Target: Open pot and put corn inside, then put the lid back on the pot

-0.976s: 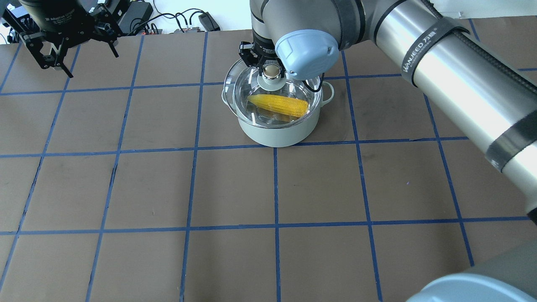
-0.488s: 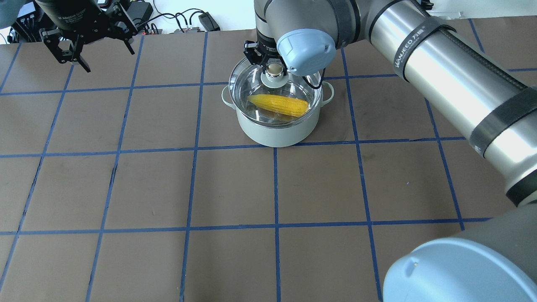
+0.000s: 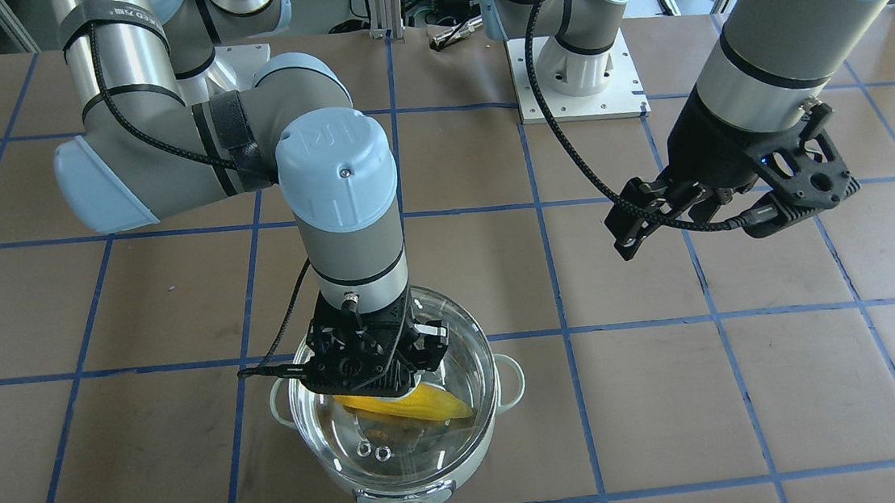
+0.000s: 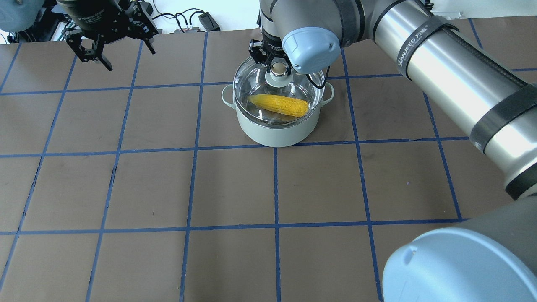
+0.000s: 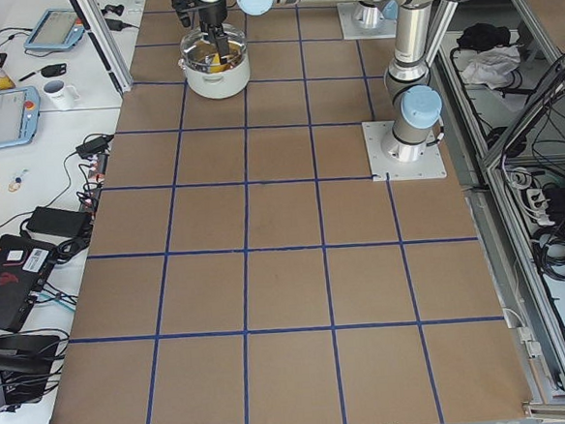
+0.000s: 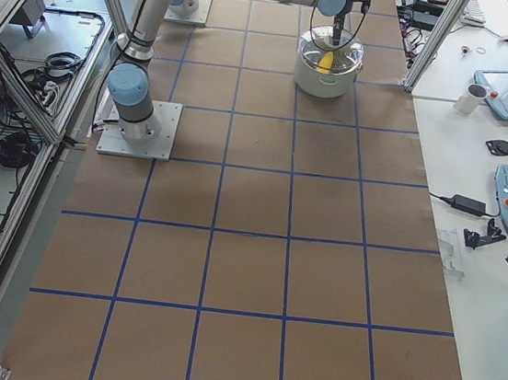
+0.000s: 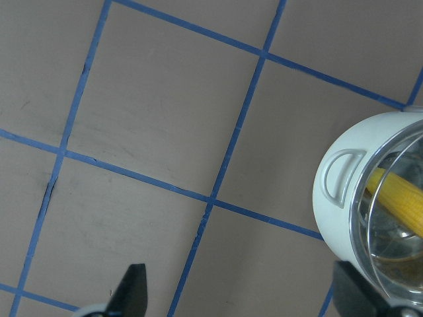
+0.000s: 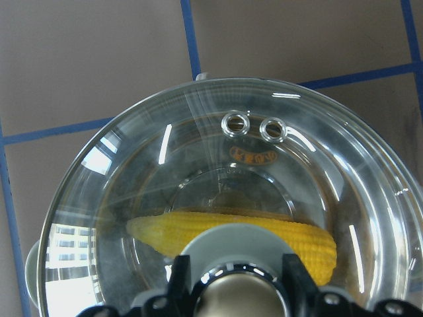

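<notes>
Clamping the beige ball knob (image 4: pixel 277 68) of the round clear glass dome lid (image 4: pixel 255 83), the right gripper (image 4: pixel 277 67) is pointing straight down. The right wrist view is showing its two black fingers (image 8: pixel 177 281) narrowed onto the knob from either side. The lid is covering the mouth of the round pale mint-green pot (image 4: pixel 275 133); whether its rim is resting fully on the pot I cannot tell.

Seen from overhead, the pot is standing toward 12 o'clock from the middle of the brown table (image 4: pixel 235 188) with its blue tape grid. Its two loop handles (image 4: pixel 226 93) are sticking out at 9 and 3 o'clock. The bright yellow corn cob (image 4: pixel 277 105) is lying inside the pot under the glass, its pointed end aiming at 9 o'clock and its thick end at 3 o'clock. In the right wrist view the lid's two small steam holes (image 8: pixel 234 123) are showing at 12 o'clock of the dome.

The left gripper (image 4: pixel 129 56) is hanging above the table well apart from the pot, at about 10 o'clock from it in the overhead view. Its fingers are spread wide, with nothing between them. Its wrist camera is looking down on bare table, with the pot's side and one handle showing at 3 o'clock.
</notes>
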### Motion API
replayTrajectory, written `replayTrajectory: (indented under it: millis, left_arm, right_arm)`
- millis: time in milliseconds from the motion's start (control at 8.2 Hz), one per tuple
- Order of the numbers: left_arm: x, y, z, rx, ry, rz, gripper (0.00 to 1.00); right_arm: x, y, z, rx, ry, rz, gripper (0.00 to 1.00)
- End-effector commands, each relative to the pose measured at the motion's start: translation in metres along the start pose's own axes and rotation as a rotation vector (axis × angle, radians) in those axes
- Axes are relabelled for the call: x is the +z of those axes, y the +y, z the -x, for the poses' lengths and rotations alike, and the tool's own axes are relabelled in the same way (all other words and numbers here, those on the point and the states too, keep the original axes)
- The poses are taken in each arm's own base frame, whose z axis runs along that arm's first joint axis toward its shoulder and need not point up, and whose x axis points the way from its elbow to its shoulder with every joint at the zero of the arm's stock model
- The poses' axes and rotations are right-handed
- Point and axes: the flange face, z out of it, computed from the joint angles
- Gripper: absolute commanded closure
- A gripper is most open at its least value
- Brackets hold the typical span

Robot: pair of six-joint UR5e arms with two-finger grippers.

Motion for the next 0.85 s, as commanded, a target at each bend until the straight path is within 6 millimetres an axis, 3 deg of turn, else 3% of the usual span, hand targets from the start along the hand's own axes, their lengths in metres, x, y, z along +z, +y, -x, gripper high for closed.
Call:
replayTrajectory:
  millis: [0,244,732]
  left_arm:
    - [0.001,0.006,-0.008,0.034,-0.002,0.005,0.00]
    - [-0.002,0.015,-0.012,0.056,-0.002,0.007,0.00]
    - [0.014,0.016,-0.005,0.058,-0.076,0.011,0.00]
  right_arm:
    - [0.006,-0.001,0.000,0.015,0.002,0.005,0.68]
    - [0.009,-0.002,0.000,0.015,0.007,0.001,0.68]
    - [0.013,0.001,0.001,-0.006,0.000,0.010,0.68]
